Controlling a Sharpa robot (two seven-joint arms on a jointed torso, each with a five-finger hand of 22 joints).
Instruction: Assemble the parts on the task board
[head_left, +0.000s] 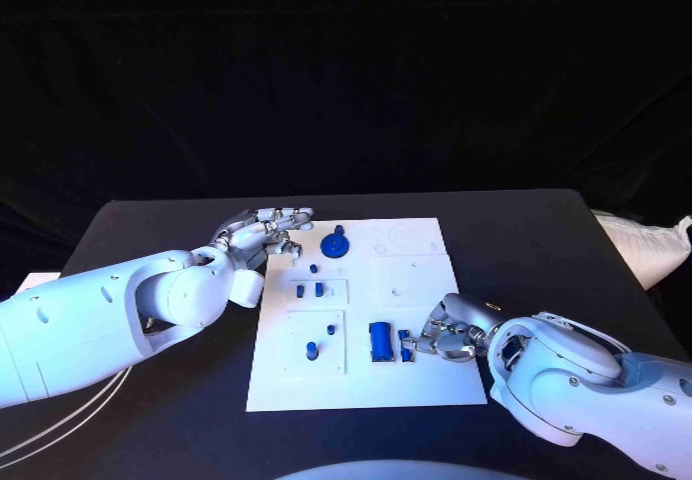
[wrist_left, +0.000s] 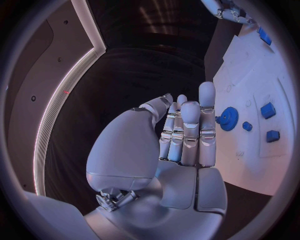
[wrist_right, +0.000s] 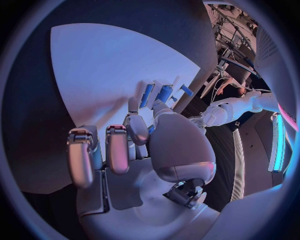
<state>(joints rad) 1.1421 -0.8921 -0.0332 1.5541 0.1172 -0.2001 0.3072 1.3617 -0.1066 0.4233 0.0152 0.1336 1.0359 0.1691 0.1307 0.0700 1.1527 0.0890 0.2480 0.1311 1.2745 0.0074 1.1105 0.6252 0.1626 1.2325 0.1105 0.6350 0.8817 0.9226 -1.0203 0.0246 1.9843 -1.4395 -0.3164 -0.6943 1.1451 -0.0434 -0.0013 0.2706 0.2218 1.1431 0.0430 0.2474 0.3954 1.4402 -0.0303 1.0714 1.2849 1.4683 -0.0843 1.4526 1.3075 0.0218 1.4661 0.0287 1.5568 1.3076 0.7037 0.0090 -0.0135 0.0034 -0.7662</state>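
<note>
The white task board (head_left: 418, 385) lies mid-table. A blue gear (head_left: 335, 245) sits near its far left corner, and the left wrist view shows the gear (wrist_left: 229, 118) just past my fingertips. Several small blue parts (head_left: 310, 290) stand in the board's left column, and a longer blue block (head_left: 381, 341) lies nearer me. My left hand (head_left: 267, 232) hovers at the board's far left corner with fingers stretched out and nothing in it. My right hand (head_left: 450, 335) is at the board's right side; it is closed and empty, its fingertips just by a small blue part (head_left: 407, 347) beside the block.
The black table (head_left: 534, 230) extends around the board on every side. A white bag-like object (head_left: 649, 245) lies at the table's right edge. Cables (head_left: 58, 420) hang off the near left side under my left arm.
</note>
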